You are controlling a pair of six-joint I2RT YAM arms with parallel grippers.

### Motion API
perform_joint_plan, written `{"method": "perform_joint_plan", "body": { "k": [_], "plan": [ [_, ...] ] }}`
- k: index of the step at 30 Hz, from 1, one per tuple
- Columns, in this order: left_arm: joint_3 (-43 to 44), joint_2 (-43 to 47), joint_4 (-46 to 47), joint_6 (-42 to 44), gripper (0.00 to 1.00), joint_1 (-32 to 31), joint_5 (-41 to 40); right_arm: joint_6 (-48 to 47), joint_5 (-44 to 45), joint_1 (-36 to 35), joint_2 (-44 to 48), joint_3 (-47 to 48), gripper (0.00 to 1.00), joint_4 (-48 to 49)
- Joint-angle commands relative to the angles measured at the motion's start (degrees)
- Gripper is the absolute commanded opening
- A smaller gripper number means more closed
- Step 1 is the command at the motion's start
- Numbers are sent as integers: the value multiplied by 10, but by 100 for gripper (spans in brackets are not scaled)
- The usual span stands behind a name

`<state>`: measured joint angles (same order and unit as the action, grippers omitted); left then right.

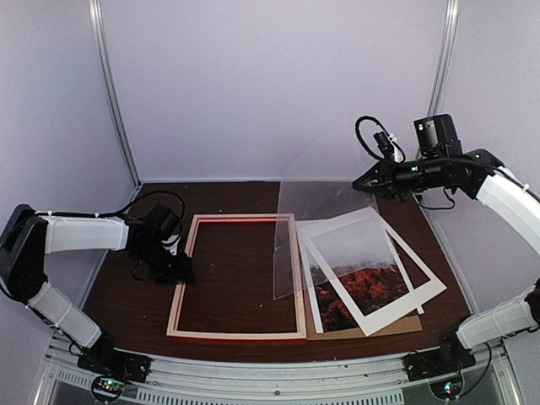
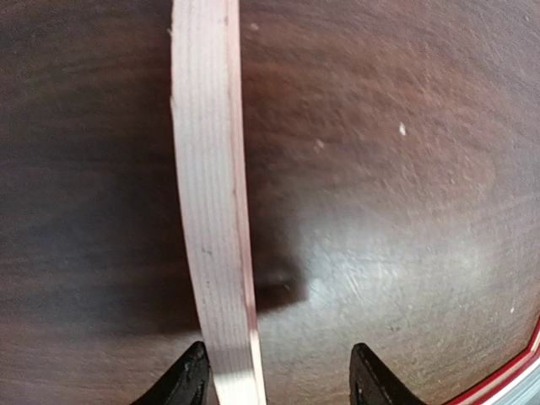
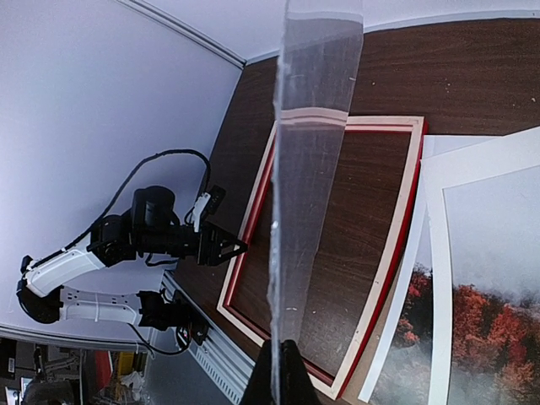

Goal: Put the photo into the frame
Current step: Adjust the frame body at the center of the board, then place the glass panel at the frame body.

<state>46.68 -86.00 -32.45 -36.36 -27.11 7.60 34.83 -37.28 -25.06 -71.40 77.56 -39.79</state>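
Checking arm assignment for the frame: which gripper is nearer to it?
Left. The left gripper straddles the frame at its left rail, jaws open. The right gripper is raised past its right side, pinching the clear sheet.

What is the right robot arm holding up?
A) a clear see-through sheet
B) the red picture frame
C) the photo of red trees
A: the right end effector pinches the clear transparent sheet, lifted, while the red rectangular frame and red-orange landscape photo lie flat.
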Motion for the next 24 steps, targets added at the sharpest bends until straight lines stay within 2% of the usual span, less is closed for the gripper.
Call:
{"method": "perform_joint_plan", "body": {
  "k": [1, 3, 9, 18, 21, 24],
  "plan": [
    [-18, 35, 26, -36, 57, -18, 29, 13, 14, -23, -19, 0, 0, 49],
    [-19, 54, 20, -37, 58, -17, 23, 20, 18, -36, -30, 5, 0, 60],
    [44, 103, -60, 6, 76, 2, -50, 45, 52, -102, -75, 31, 0, 93],
    [103, 162, -109, 58, 89, 153, -86, 113, 81, -236, -191, 109, 0, 188],
    [119, 188, -123, 70, 97, 180, -117, 126, 81, -270, -235, 146, 0, 207],
    [128, 203, -134, 77, 97, 188, -139, 159, 95, -282, -259, 140, 0, 239]
  ]
}}
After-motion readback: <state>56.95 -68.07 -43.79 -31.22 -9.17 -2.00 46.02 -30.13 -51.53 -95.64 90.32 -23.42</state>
